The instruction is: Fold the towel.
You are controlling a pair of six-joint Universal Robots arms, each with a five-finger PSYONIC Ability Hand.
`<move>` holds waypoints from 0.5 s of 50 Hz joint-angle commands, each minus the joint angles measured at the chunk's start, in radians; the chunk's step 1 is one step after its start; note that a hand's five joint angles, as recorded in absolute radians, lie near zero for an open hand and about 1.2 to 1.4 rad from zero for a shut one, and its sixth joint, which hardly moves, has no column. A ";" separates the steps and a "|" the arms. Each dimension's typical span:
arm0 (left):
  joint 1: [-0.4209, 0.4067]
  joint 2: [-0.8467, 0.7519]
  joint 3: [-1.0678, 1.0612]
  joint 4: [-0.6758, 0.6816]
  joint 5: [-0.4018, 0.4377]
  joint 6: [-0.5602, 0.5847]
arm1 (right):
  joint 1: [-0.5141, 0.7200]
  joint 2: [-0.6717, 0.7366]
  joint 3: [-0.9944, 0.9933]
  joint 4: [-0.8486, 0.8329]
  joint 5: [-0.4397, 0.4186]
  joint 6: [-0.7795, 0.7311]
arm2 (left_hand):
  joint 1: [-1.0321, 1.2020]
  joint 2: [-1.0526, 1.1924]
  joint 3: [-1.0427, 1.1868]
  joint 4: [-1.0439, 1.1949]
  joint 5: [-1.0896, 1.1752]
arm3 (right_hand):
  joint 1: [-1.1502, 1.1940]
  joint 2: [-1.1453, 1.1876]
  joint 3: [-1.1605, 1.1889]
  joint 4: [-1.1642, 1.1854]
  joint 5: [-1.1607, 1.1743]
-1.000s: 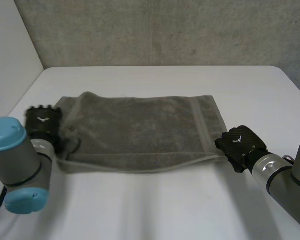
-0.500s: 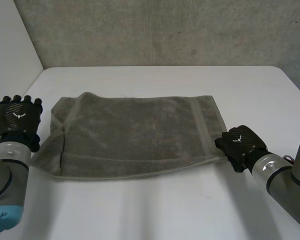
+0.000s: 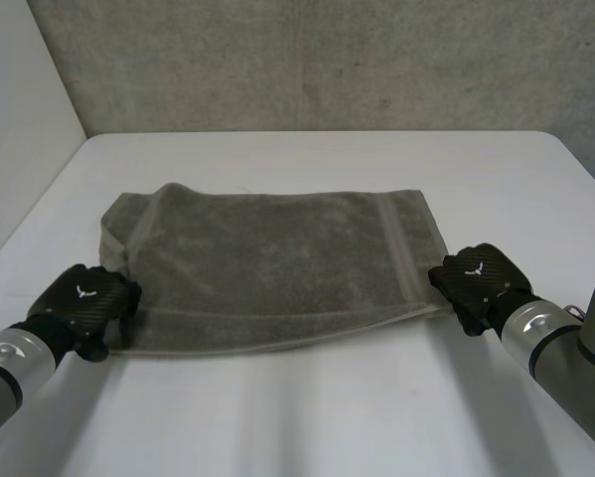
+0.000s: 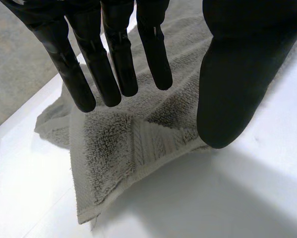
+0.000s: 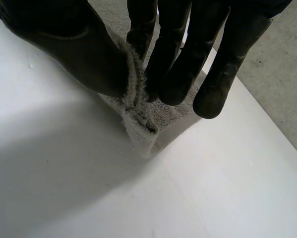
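The towel [image 3: 267,258] lies on the table [image 3: 307,417], long axis side to side. The right robot hand [image 3: 476,281] pinches its near right corner; the left robot hand [image 3: 83,303] (fingers straight, empty) hovers over the near left corner.

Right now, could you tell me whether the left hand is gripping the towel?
No, the left hand is open at a corner of the towel, fingers straight and thumb apart.

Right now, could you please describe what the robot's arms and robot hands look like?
The left robot hand and right robot hand are black, weave-patterned, each with a small white emblem on its back. The left arm and right arm are grey cylinders.
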 commanded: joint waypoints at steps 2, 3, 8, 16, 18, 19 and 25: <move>0.000 -0.069 0.012 0.015 0.010 0.028 | -0.001 0.000 0.002 0.000 0.000 0.000 | 0.088 0.086 0.086 0.086 0.088 | 0.061 0.065 0.052 0.063 0.046; 0.000 -0.081 0.014 0.016 0.010 0.034 | -0.001 0.000 0.002 0.000 0.000 0.000 | 0.088 0.086 0.086 0.086 0.088 | 0.061 0.065 0.052 0.063 0.046; -0.001 -0.111 0.018 0.030 0.010 0.064 | -0.001 0.000 0.004 -0.001 0.000 0.000 | 0.088 0.086 0.086 0.086 0.088 | 0.061 0.065 0.052 0.063 0.046; -0.001 -0.145 0.020 0.078 0.007 0.101 | -0.002 0.000 0.004 -0.001 0.000 0.000 | 0.085 0.083 0.083 0.083 0.085 | 0.061 0.065 0.052 0.063 0.046; -0.003 -0.150 0.020 0.090 0.007 0.101 | -0.002 0.000 0.004 -0.001 -0.001 0.000 | 0.088 0.086 0.086 0.086 0.088 | 0.061 0.065 0.052 0.063 0.046; -0.003 -0.156 0.020 0.102 0.007 0.101 | -0.002 0.000 0.004 -0.001 -0.001 0.000 | 0.091 0.089 0.089 0.089 0.091 | 0.061 0.065 0.052 0.063 0.046; -0.006 -0.179 0.026 0.141 0.007 0.101 | -0.002 0.000 0.004 -0.001 0.000 0.000 | 0.126 0.124 0.124 0.124 0.126 | 0.061 0.065 0.052 0.063 0.046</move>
